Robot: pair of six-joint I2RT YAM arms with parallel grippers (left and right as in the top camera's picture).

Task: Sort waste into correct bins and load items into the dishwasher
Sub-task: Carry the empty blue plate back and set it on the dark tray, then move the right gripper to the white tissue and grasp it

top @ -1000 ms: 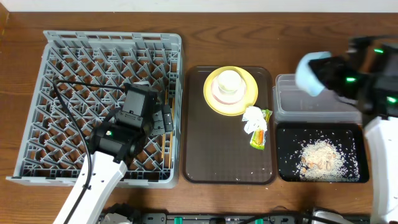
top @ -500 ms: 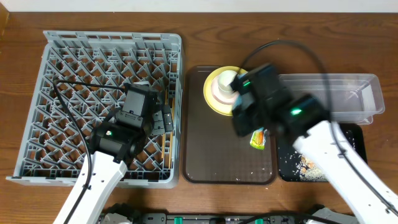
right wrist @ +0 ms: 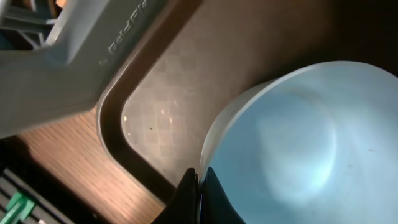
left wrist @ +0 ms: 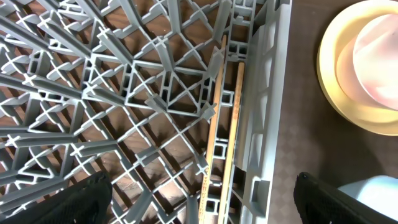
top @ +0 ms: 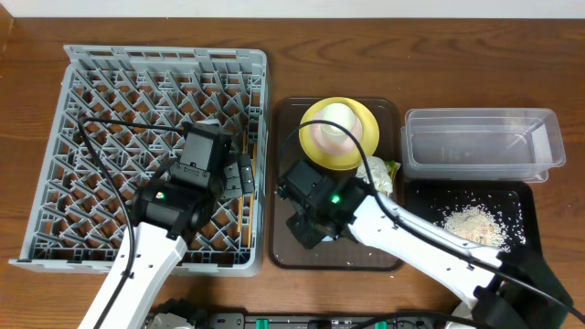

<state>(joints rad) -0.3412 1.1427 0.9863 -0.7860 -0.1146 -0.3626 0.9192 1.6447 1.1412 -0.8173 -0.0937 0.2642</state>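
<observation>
My right gripper [right wrist: 198,180] is shut on the rim of the light blue bowl [right wrist: 298,143], held low over the brown tray's [right wrist: 180,81] front left corner. In the overhead view that wrist [top: 311,206] hides the bowl. My left gripper [left wrist: 203,180] hangs open above the grey dishwasher rack [top: 155,137]. Two wooden chopsticks [left wrist: 227,124] lie below it, along the rack's right wall. The yellow plate [top: 361,151] carries the pinkish-white small bowl [top: 322,137] with the cream cup [top: 335,117] in it. A white tissue [top: 377,179] and snack wrapper [top: 392,168] lie beside the right arm.
The clear bin [top: 475,146] sits at the back right. In front of it the black bin [top: 420,201] holds crumbly food scraps [top: 471,222]. The rack's wall [right wrist: 62,56] stands just left of the held bowl. The bowl [left wrist: 373,190] shows beside my left gripper's right finger.
My right arm has swung from over the clear bin leftward across the tray, carrying the light blue bowl down to the tray's front left. The left arm has not moved.
</observation>
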